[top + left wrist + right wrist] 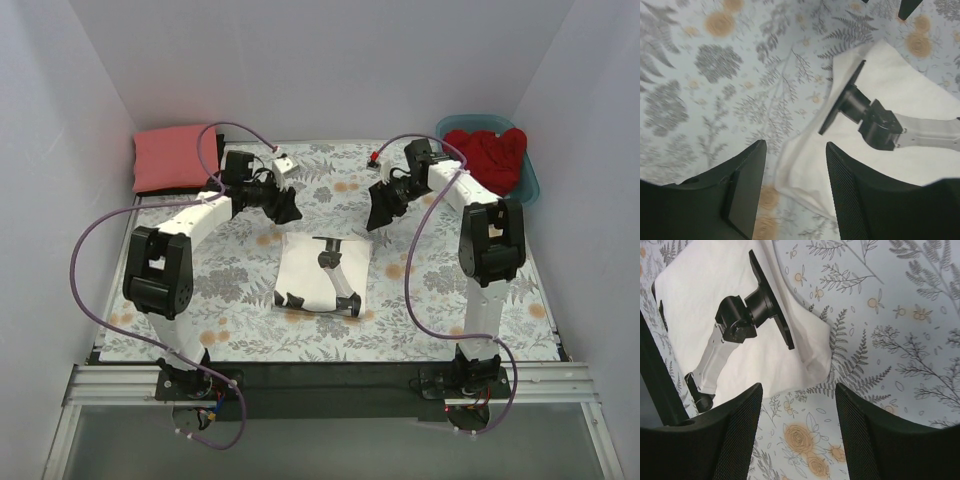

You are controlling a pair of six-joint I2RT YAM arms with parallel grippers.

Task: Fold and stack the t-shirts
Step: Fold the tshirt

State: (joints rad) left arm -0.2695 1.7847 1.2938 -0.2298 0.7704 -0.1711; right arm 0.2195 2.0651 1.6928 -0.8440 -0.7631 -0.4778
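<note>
Top external view, from left to right: the coral-pink t-shirt [165, 158] lies folded at 10 o'clock, at the edge of the table cloth [240, 330]. We take it as the base of the stack. The left gripper [284, 207] hangs with its fingers apart, holding nothing, just above the far left corner of the white t-shirt [322, 272]. This shirt lies in the middle, a little toward 6 o'clock, as a flat rectangle with a printed robot arm on it. The right gripper [379, 217] is also spread and empty, over the far right corner. The red t-shirt [488, 155] waits crumpled in the teal tub [530, 185] at 2 o'clock.

We judge that the step in hand is to pinch both far corners and fold them toward 6 o'clock. To do it well, we should descend with both arms together, take all the shirt layers but not the table cloth, lift evenly, and lay edge on edge without wrinkles.
</note>
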